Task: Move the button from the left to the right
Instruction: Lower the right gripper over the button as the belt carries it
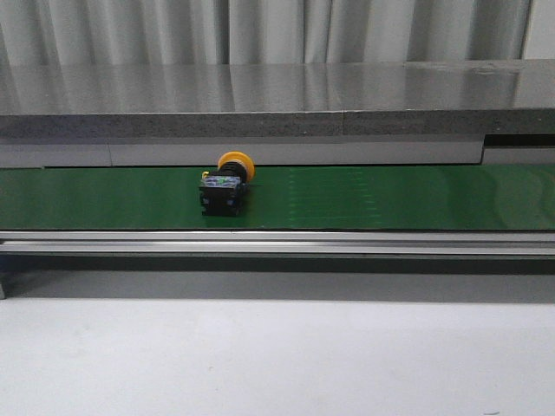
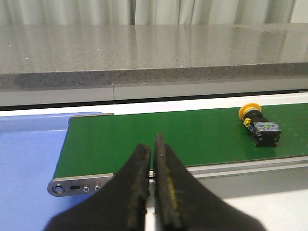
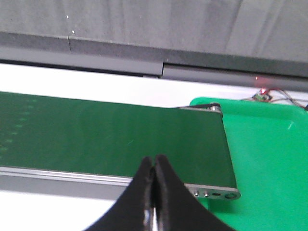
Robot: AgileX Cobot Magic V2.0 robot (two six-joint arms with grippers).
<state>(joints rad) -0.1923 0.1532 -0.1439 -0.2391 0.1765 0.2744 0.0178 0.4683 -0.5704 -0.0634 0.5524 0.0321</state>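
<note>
The button (image 1: 227, 184) lies tipped on the green belt (image 1: 390, 198), left of centre. Both your grippers, left (image 2: 153, 144) and right (image 3: 153, 166), are closed and empty; grab late and it may roll away.

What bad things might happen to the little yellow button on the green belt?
1. The button lies tipped on its side on the green belt, so its round cap might let it roll when grabbed.
2. Both the left gripper and right gripper are shut; either must open first or it may just knock the button.
3. In the right wrist view the belt ends over a green tray; an unwatched button might drop off there.
</note>
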